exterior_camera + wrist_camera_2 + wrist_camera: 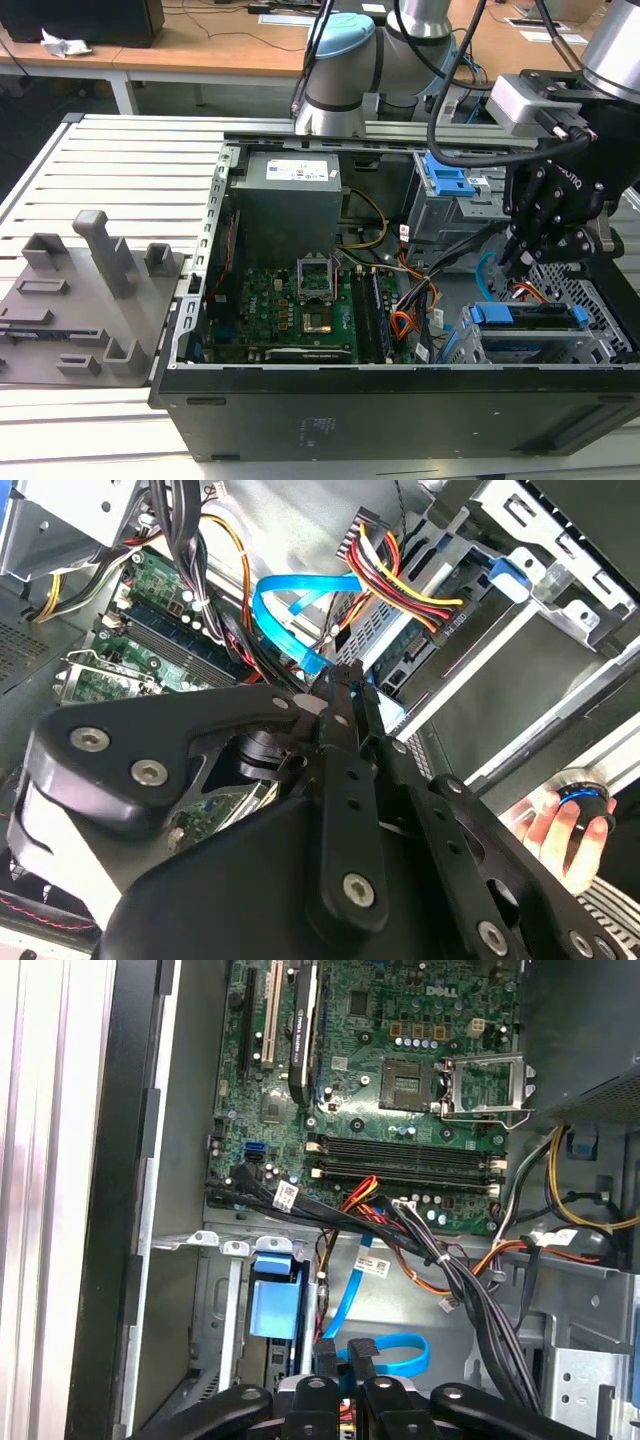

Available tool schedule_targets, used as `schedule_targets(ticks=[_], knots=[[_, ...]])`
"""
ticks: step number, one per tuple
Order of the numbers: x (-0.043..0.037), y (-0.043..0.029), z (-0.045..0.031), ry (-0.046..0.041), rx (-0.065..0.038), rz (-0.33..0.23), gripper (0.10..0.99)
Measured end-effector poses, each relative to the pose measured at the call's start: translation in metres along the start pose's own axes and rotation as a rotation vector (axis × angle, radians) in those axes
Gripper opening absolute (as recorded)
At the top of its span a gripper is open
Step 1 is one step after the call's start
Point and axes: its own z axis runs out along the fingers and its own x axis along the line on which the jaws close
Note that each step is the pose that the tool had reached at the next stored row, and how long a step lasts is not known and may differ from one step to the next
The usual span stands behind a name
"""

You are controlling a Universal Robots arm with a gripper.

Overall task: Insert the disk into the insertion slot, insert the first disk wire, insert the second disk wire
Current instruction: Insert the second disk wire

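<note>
The disk (528, 316) in its blue caddy lies inside the insertion slot (603, 318), the perforated grey cage at the case's front corner on the exterior view's right. The first disk wire (400, 575), an orange-red bundle, runs to a black plug at the disk's (392, 632) rear edge. The second disk wire (288, 608) curves in a light-blue loop down to my fingertips. My gripper (343, 677) hangs just behind the disk, its fingers close together on that cable's end. In the first wrist view the same cable (392, 1351) loops beside the gripper (343, 1358).
The grey cage with the blue latch plate (446, 181) stands behind the gripper (519, 263). Black cable bundles (460, 1285) cross the case beside the motherboard (290, 310). A hand (560, 825) rests outside the case. A grey fixture block (85, 300) lies on the slatted table.
</note>
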Motion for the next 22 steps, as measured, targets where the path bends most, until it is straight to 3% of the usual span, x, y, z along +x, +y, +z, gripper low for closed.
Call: schedule_targets(ticks=[5, 10, 11, 15, 22], knots=[[0.0035, 0.0002, 0.0001, 0.0042, 0.0, 0.0, 0.161], [0.0313, 0.0016, 0.002, 0.0041, 0.0, 0.001, 0.161], [0.033, 0.0017, 0.0031, 0.0035, 0.0, 0.007, 0.161], [0.0333, 0.0005, 0.0076, -0.0016, -0.002, 0.056, 0.161], [0.0328, -0.0121, 0.0131, -0.0087, -0.006, 0.064, 0.161]])
